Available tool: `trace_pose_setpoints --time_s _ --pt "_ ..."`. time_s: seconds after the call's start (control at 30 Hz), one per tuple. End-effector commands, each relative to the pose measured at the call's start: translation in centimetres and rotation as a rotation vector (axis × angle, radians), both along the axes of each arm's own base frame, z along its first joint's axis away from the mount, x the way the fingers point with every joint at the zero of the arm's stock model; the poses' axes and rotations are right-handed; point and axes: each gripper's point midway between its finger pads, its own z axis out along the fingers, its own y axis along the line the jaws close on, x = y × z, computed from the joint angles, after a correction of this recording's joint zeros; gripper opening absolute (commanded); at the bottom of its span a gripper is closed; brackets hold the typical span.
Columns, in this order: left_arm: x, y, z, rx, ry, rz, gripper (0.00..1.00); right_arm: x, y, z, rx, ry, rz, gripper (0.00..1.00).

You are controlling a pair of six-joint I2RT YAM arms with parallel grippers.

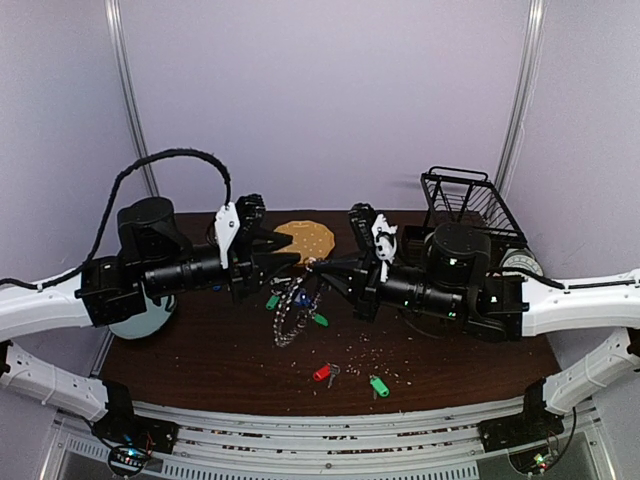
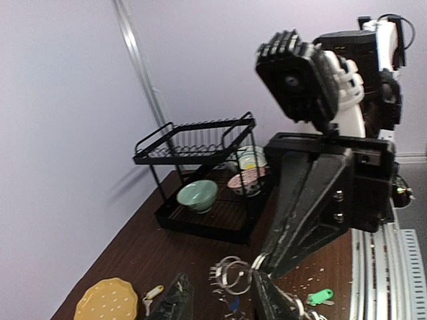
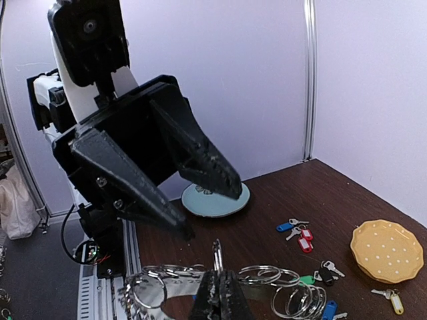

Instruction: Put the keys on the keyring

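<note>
From above, the keyring (image 1: 293, 315) hangs over the table (image 1: 200, 370) from the pinched right claw (image 1: 318, 268), with the left claw (image 1: 286, 254) just beside it and loose keys (image 1: 321, 373) lying nearer the front edge. In the left wrist view, the left claw (image 2: 220, 303) stands partly open, the keyring's (image 2: 230, 273) loops near its gap. In the right wrist view, the right claw (image 3: 217, 300) is closed on one upright loop of the keyring (image 3: 200, 280), and the left claw (image 3: 203, 210) beyond it has its fingers apart with nothing between them.
</note>
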Motion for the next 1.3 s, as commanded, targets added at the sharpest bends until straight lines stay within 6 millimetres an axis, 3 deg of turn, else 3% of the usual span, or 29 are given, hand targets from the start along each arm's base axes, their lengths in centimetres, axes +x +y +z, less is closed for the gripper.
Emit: trace_pose_setpoints --time_s 0.0,0.1,0.4,0.6,0.83,1.0,1.27 --pt "-4.6 -2.0 -0.3 -0.013 0.026 -0.302 0.31 -1.3 -0.8 5.2 0.152 -0.125 0.051 0.0" --pt "-5.1 -2.0 -0.2 -0.029 0.009 -0.332 0.31 -1.4 -0.5 5.1 0.143 -0.138 0.061 0.0" --pt "-4.1 -1.2 0.0 -0.043 -0.03 -0.256 0.28 -2.6 -0.5 5.2 0.116 -0.209 0.119 0.0" --pt "-3.8 -0.9 -1.0 -0.023 -0.016 -0.243 0.13 -2.9 -0.7 5.6 0.122 -0.231 0.129 0.0" --pt "-3.9 -0.8 -0.8 -0.033 -0.02 -0.241 0.03 -3.2 -0.3 5.5 0.113 -0.231 0.153 0.0" --pt "-3.8 -0.8 -0.5 -0.051 -0.02 -0.235 0.11 -3.4 -0.2 5.3 0.111 -0.233 0.166 0.0" --pt "-3.5 -1.0 -0.4 -0.06 -0.042 -0.228 0.14 -3.8 0.3 5.2 0.098 -0.24 0.201 0.0"
